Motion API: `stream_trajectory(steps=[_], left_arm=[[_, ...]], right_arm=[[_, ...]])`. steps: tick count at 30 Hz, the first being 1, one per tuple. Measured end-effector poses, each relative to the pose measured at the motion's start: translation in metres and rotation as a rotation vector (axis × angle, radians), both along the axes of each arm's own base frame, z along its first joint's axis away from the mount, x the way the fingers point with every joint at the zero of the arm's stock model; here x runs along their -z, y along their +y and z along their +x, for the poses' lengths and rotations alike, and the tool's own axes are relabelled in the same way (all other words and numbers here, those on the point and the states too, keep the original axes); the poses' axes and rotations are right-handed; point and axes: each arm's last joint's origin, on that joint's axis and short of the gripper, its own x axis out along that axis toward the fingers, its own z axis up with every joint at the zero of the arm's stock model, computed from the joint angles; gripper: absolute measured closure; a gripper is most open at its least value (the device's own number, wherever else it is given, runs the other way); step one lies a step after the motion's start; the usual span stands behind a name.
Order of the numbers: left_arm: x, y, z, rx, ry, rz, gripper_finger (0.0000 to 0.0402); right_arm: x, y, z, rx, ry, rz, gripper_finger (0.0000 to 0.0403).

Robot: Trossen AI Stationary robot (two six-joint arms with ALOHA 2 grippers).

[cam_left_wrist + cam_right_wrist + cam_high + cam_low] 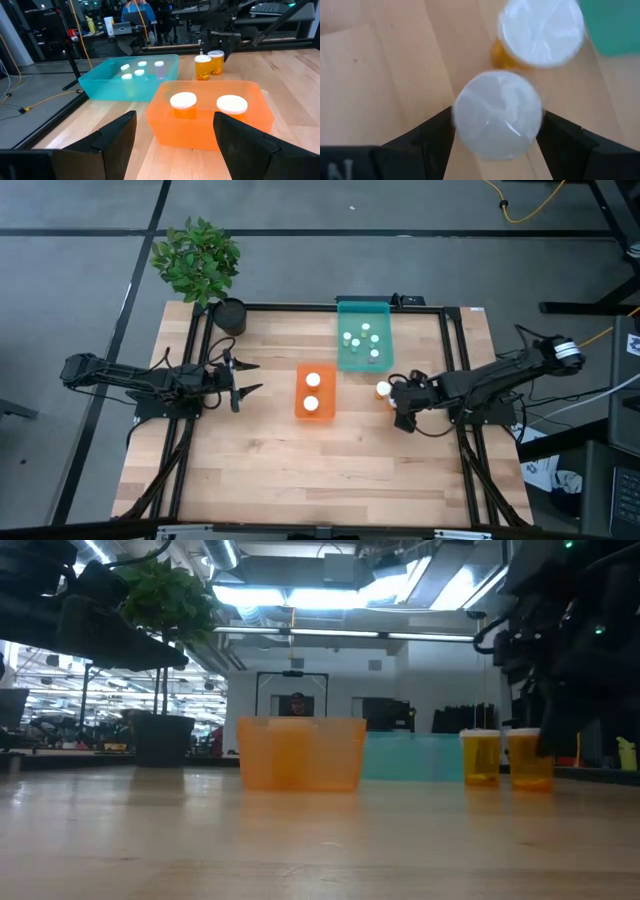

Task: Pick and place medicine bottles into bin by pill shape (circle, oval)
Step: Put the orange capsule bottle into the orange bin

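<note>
We see the left gripper hanging open, left of the orange bin that holds two bottles. Behind the orange bin, the teal bin holds five. Right of the orange bin, the right gripper is open over a white-capped bottle, beside another bottle

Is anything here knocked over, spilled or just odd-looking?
Nothing stands out. The bottles in the orange bin and teal bin stand upright, as do the two amber bottles on the table by the right gripper. Nothing spilled.
</note>
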Motion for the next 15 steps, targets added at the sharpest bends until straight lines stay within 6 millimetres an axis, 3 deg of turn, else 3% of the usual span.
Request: stream_trajectory(steps=[15], left_arm=[[0.000,0.000,0.000,0.000,0.000,0.000,0.0145]], right_arm=[[0.015,-0.008,0.018,-0.017,0.005,-0.029,0.0143]])
